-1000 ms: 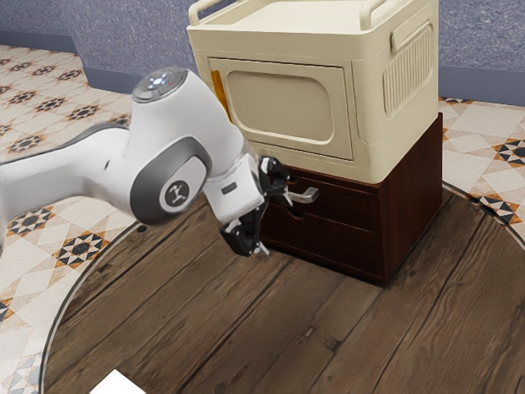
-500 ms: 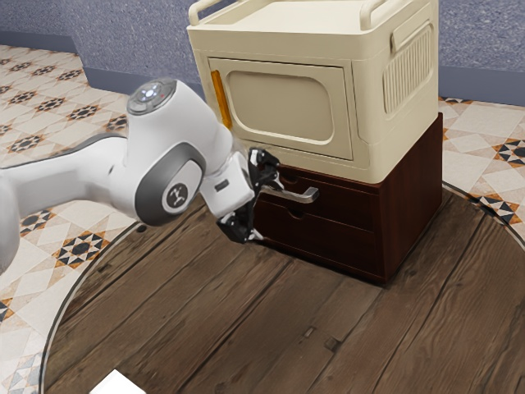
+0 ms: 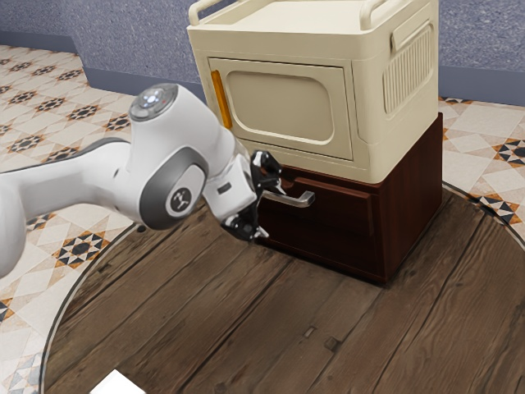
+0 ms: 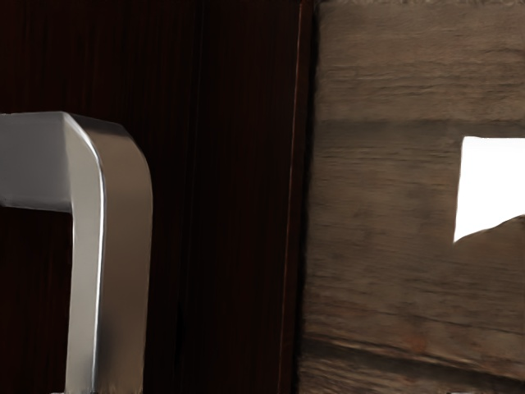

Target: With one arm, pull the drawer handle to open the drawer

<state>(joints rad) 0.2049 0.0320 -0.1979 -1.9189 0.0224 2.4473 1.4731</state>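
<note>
Drawer handle [image 3: 297, 199] sits on the dark wooden cabinet's [image 3: 413, 201] front, and it has shifted slightly outward with the upper drawer [image 3: 340, 215]; opening seems begun. My black two-finger gripper's [image 3: 272, 214] fingers stand spread, so I'd keep drawing back steadily.

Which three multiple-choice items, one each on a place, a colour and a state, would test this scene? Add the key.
1. Where does the cream cabinet sit?
A) On the dark wooden drawer unit
B) Directly on the floor tiles
C) On the robot arm

2. What colour is the drawer handle?
A) Blue
B) Red
C) Silver

3. How do the fingers of the gripper stand?
A) Pressed together
B) Spread apart
C) Shut on the cream cabinet

Key:
1 A: its underside rests atop the unit.
2 C: both views show grey, shiny metal.
3 B: the exterior view shows a wide gap between them.
</note>
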